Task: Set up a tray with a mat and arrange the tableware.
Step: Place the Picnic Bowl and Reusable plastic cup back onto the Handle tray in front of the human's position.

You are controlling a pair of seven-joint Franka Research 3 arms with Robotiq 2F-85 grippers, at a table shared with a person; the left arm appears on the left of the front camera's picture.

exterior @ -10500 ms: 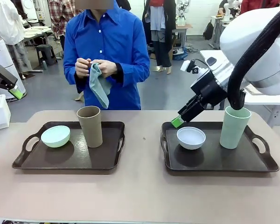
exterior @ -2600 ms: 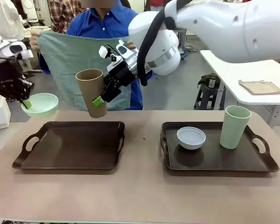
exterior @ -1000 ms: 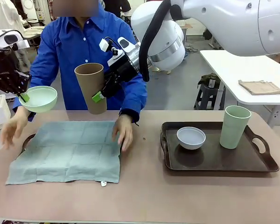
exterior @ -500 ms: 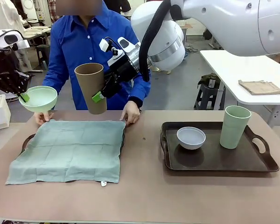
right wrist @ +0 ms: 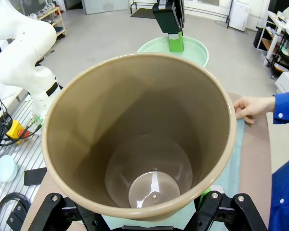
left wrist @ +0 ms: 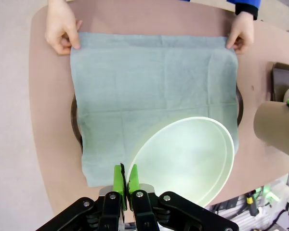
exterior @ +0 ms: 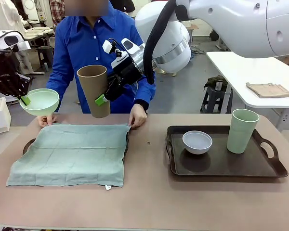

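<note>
**Hovering over the mat with a bowl and a cup, ready to set down**

Watching from beside the worktop (exterior: 149, 202), everything turns on the mat (exterior: 70, 153). It's a soft grey-green cloth draped over a dark tray (exterior: 28, 144), and one tray handle pokes out past the mat's left edge. The person has one hand (exterior: 137, 117) on the mat's far right corner and the other hand (exterior: 47, 120) on its far left corner, pinching the cloth flat.

The left jaws are nipped almost fully closed on the rim of the mint green bowl (exterior: 39, 102), which hangs in the air above the mat's far left corner. The right jaws are spread wide around the outside of the brown cup (exterior: 95, 91), clamping its body, and the cup hangs slightly tilted above the mat's far edge. The pale bowl (exterior: 197, 142) and pale green cup (exterior: 242, 130) sit on a second tray (exterior: 221, 168), well off to the right of the mat.

My guess is that the bowl and cup are light, stiff and a bit slick. A rim pinch suits the bowl, and the cup wants a grip around its middle. The mat is floppy and will bunch if anything drags across it, so I'd hold it by the corners and lower things straight down.
</note>
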